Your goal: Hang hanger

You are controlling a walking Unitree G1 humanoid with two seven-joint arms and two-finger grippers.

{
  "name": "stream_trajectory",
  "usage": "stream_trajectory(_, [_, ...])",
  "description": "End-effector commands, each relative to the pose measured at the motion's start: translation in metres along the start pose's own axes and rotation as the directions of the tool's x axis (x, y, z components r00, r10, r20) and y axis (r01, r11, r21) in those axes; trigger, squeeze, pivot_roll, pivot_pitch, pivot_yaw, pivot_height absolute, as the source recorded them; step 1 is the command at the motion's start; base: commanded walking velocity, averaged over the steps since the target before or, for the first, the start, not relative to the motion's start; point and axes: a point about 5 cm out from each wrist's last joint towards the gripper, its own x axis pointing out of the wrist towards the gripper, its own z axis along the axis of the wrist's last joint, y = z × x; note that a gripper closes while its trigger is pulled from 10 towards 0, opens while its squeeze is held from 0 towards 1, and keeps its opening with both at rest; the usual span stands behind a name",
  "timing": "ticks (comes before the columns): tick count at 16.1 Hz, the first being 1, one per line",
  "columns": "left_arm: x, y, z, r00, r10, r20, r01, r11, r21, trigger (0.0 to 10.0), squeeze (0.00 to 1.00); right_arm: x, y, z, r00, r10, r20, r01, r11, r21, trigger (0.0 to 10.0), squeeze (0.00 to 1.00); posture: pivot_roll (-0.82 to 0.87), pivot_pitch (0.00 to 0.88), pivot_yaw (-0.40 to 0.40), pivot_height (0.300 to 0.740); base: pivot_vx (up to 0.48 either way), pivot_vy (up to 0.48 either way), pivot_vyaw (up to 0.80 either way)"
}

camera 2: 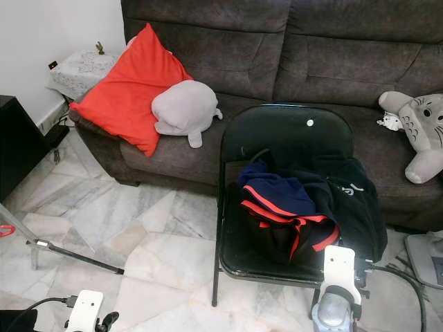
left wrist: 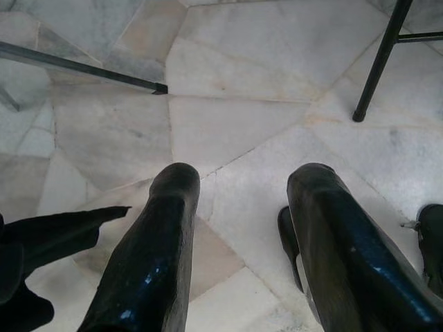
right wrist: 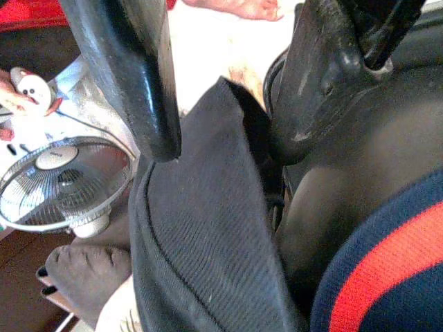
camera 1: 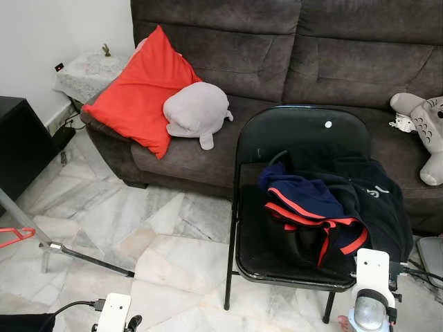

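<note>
The hanger to be hung was hard to pin down. A thin dark curved piece, probably a hook (camera 1: 277, 158), stuck up out of the clothes (camera 1: 325, 207) heaped on the chair (camera 1: 297, 128). If that was the hanger, everything but this tip lay buried under the dark jacket and the navy-and-red garment. A red hanger (camera 1: 15, 236) also showed beside a rack leg (camera 1: 83, 256), cut off by the frame so only one end was visible. Judged from what showed, either would be light and stiff, with smooth, thin bars that could slip or twist between long fingers. The buried one would drag soft, floppy cloth with it and might snag. The neck just under the hook looked the best place to take hold, since the weight would hang straight below it. The right gripper (right wrist: 225, 142) was at the front edge of the chair. Its fingers stood apart either side of a fold of black fabric, not closed on it, and no hanger bar could be made out between them. The left gripper (left wrist: 242, 176) hung low over the floor (left wrist: 235, 62), fingers spread with nothing held. A dark flap at the edge of its view was too unclear to name. Past the chair's edge the right wrist view caught a fan (right wrist: 62, 183) and a person's foot (right wrist: 76, 277). Where the hanger should end up was not clear, as the top of the rack was out of frame.
</note>
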Motion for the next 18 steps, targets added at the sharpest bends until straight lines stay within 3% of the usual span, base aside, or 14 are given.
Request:
stream_trajectory(1, [-0.004, 0.002, -0.011, 0.999, 0.002, -0.043, -0.002, 1.0, 0.005, 10.0, 0.0, 0.001, -0.002, -0.003, 1.0, -0.018, -0.001, 0.018, 1.0, -0.006, 10.0, 0.0, -0.07, 0.156, 0.023, 0.74, 0.0, 0.0, 0.0])
stream_trajectory(8, [-0.007, 0.005, -0.02, 0.996, 0.006, -0.09, -0.006, 1.0, 0.007, 10.0, 0.0, -0.01, -0.018, 0.005, 0.984, -0.139, 0.107, 0.14, 0.99, -0.005, 10.0, 0.0, -0.08, 0.154, 0.025, 0.74, 0.0, 0.0, 0.0])
stream_trajectory(10, [-0.007, 0.004, -0.022, 0.995, 0.002, -0.1, -0.001, 1.0, 0.008, 10.0, 0.0, -0.013, -0.033, 0.009, 0.972, -0.192, 0.136, 0.193, 0.981, 0.003, 10.0, 0.0, -0.08, 0.15, 0.025, 0.74, 0.0, 0.0, 0.0])
stream_trajectory(14, [-0.007, 0.002, -0.022, 0.995, -0.005, -0.104, 0.005, 1.0, 0.006, 10.0, 0.0, -0.006, -0.039, 0.006, 0.975, -0.193, 0.105, 0.195, 0.981, -0.009, 10.0, 0.0, -0.08, 0.143, 0.023, 0.74, 0.0, 0.0, 0.0])
stream_trajectory(18, [-0.006, 0.002, -0.021, 0.995, -0.008, -0.103, 0.009, 1.0, 0.009, 10.0, 0.0, 0.001, -0.032, 0.001, 0.989, -0.135, 0.054, 0.136, 0.99, -0.026, 10.0, 0.0, -0.08, 0.141, 0.027, 0.74, 0.0, 0.0, 0.0])
